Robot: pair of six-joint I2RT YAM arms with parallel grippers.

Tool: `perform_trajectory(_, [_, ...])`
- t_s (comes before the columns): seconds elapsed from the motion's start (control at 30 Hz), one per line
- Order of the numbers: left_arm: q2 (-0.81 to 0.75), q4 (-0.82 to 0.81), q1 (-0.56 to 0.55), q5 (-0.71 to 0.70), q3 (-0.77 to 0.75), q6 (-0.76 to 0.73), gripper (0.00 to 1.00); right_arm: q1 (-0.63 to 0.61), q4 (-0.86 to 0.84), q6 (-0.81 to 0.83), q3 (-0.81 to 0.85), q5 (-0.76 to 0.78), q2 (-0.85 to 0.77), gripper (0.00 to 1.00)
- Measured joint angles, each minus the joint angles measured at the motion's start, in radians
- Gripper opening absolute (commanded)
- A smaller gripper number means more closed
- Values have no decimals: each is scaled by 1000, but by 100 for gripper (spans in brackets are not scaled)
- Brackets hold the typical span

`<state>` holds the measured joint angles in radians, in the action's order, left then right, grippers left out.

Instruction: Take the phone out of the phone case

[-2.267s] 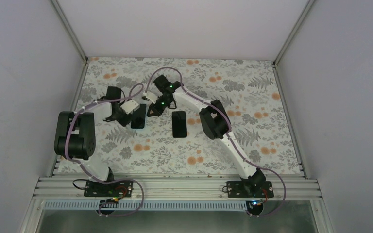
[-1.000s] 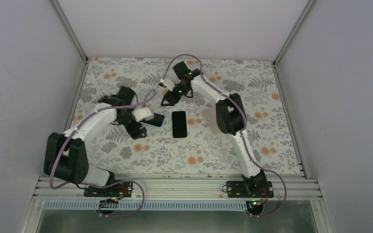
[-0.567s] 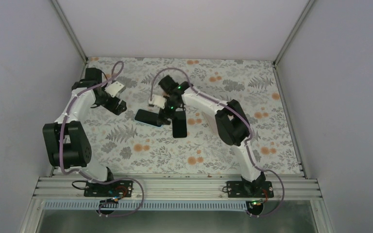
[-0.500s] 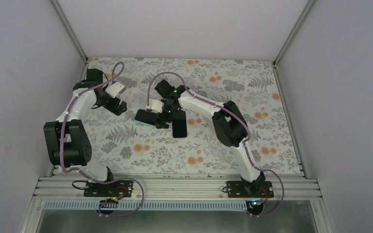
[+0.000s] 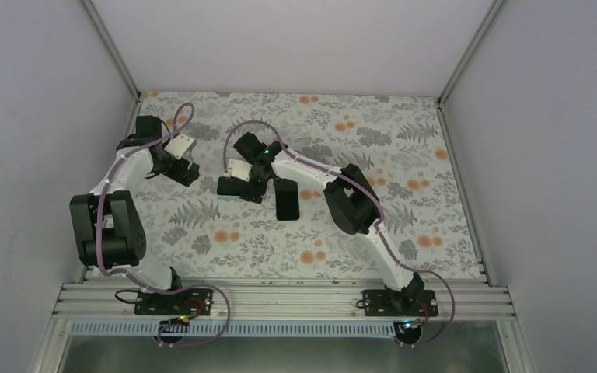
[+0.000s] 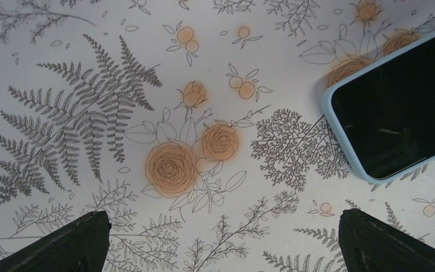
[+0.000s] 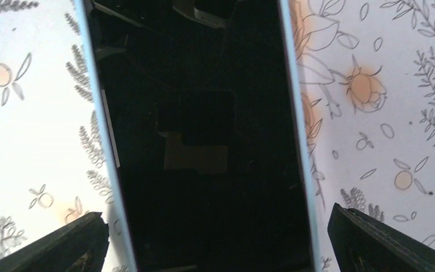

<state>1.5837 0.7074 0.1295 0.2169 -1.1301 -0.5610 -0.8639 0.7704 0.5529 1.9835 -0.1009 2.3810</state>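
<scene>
Both pairs of jaws gape wide, nothing held! The right gripper (image 7: 218,226) hovers over the pale-blue phone case (image 7: 297,113), dark glossy phone (image 7: 204,170) inside, lying just left of the middle of the counter (image 5: 435,225); the left gripper (image 6: 224,226) sits toward the left edge.

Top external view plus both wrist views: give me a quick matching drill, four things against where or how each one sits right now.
Things
1. left end effector
2. right end effector
3. light blue case
4. bare black phone

States
A. lying flat, right of the case in the top view, no coloured rim
B. open over flowered cloth
C. open, directly above the case
D. fitted round a dark screen

Pairs: 1-B, 2-C, 3-D, 4-A
</scene>
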Motion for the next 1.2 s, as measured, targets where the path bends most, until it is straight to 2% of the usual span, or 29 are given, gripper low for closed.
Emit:
perform_trajectory(0.27, [-5,4,21,18,7,-8,100,1,35,23,98,-29,68,100])
perform_trajectory(0.73, [-9,27,21,73,24,-34,100,35,110,149,108,-184,82,100])
perform_trajectory(1.2, [-9,35,21,112,24,-34,100,36,198,70,226,-183,138,100])
